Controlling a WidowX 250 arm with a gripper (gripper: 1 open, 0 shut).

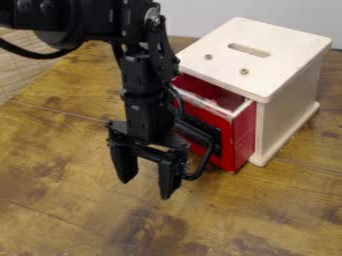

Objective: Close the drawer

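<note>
Wooden tabletop (60, 195) with a warm brown grain spreads beneath everything, running under the gripper and out to both sides of it, and a pale wall (247, 8) rises behind. Next in size comes the black robot arm (83, 22), which enters from the upper left and bends down to the gripper. Behind the gripper and to its right in the view stands the cream wooden casing (254, 58), with a slot and two small round fittings on its top. The red drawer (241, 135) sits in the casing's front, just beside the gripper on its right in the view, partly pulled out so that its red inside shows. Its black loop handle (211, 150) juts toward the gripper, partly hidden behind it; whether they touch cannot be told. The black gripper (147, 180) points downward, its two fingers spread well apart, with nothing between them.
</note>
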